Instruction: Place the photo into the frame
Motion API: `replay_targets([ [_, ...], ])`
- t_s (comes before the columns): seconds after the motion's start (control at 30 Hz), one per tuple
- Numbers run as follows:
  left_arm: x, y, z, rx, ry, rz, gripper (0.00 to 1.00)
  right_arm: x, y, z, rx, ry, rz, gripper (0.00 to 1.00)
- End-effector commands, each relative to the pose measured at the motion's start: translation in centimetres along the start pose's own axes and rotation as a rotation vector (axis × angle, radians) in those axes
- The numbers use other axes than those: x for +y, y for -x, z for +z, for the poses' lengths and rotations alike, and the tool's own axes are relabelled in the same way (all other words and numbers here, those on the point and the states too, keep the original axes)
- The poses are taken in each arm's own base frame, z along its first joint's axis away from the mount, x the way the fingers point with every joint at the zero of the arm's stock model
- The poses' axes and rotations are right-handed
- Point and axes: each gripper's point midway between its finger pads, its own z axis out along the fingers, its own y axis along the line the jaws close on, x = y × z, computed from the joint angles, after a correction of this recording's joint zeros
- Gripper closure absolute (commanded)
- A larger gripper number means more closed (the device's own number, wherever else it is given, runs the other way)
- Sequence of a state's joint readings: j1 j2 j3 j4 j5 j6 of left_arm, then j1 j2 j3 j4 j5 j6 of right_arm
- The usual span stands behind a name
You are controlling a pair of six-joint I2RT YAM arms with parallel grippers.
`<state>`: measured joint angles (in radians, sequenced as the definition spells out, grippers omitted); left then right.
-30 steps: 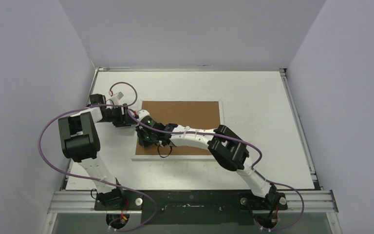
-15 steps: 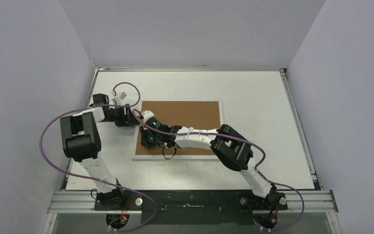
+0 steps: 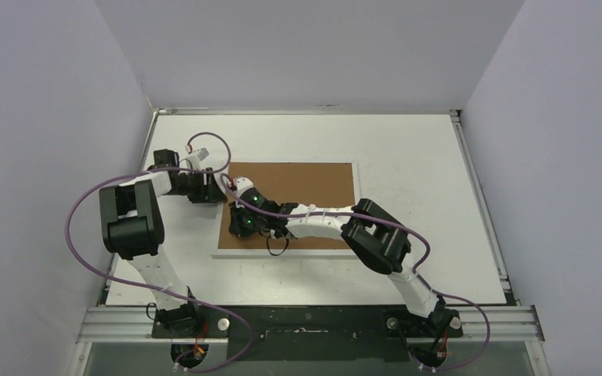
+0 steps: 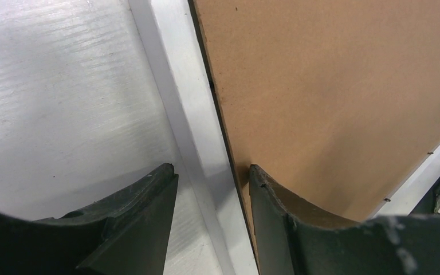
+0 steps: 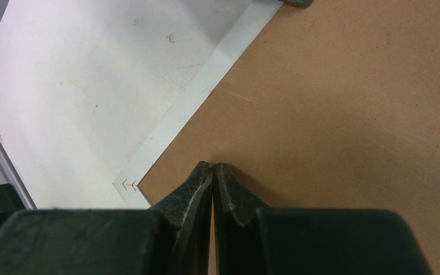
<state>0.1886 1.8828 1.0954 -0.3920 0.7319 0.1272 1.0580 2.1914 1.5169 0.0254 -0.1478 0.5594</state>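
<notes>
The white frame (image 3: 282, 252) lies face down in the middle of the table, with the brown backing board (image 3: 298, 184) filling its back. The photo is hidden. My left gripper (image 3: 213, 186) is open at the frame's left side. In the left wrist view its fingers straddle the white frame rail (image 4: 172, 86), one over the table and one over the backing board (image 4: 332, 86); the left gripper (image 4: 212, 169) holds nothing. My right gripper (image 3: 239, 227) is shut, and its tips (image 5: 213, 165) rest on the backing board (image 5: 349, 114) near a corner of the frame (image 5: 206, 86).
Pale walls close in the white table (image 3: 407, 141) at the left, back and right. A metal rail (image 3: 313, 323) with the arm bases runs along the near edge. Purple cables (image 3: 204, 145) loop over both arms.
The left gripper has crept slightly towards the frame's left edge. The right wrist has shifted a little to the right over the board. The frame and board have not moved.
</notes>
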Motion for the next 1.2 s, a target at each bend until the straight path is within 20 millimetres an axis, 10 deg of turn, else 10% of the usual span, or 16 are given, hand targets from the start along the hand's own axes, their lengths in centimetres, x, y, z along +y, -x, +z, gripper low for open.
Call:
replay_targets([
  [0.0,1.4,-2.4,0.5,0.097,0.098,0.053,0.52,-7.9,-9.7,-1.0,0.294,-0.235,-0.001,0.95],
  [0.6,-1.2,1.6,-2.0,0.059,0.053,0.052,0.51,-9.6,-8.7,-3.2,0.295,-0.236,0.029,0.95],
  [0.87,-3.3,7.0,-5.6,-0.010,0.044,0.122,0.45,-8.5,0.6,-6.0,0.128,-0.172,0.071,0.89],
  [1.03,-3.4,10.0,-6.1,-0.056,0.084,0.164,0.40,-11.8,7.4,-7.9,-0.006,-0.227,0.090,0.83],
  [1.1,-3.6,10.5,-6.5,-0.068,0.104,0.177,0.26,-13.5,8.6,-8.0,-0.024,-0.267,0.085,0.83],
  [1.13,-3.7,11.0,-6.9,-0.087,0.123,0.190,0.00,-14.6,9.1,-8.0,-0.030,-0.292,0.087,0.83],
  [1.17,-3.8,11.3,-7.4,-0.102,0.140,0.206,0.03,-15.8,9.4,-8.1,-0.035,-0.311,0.100,0.83],
])
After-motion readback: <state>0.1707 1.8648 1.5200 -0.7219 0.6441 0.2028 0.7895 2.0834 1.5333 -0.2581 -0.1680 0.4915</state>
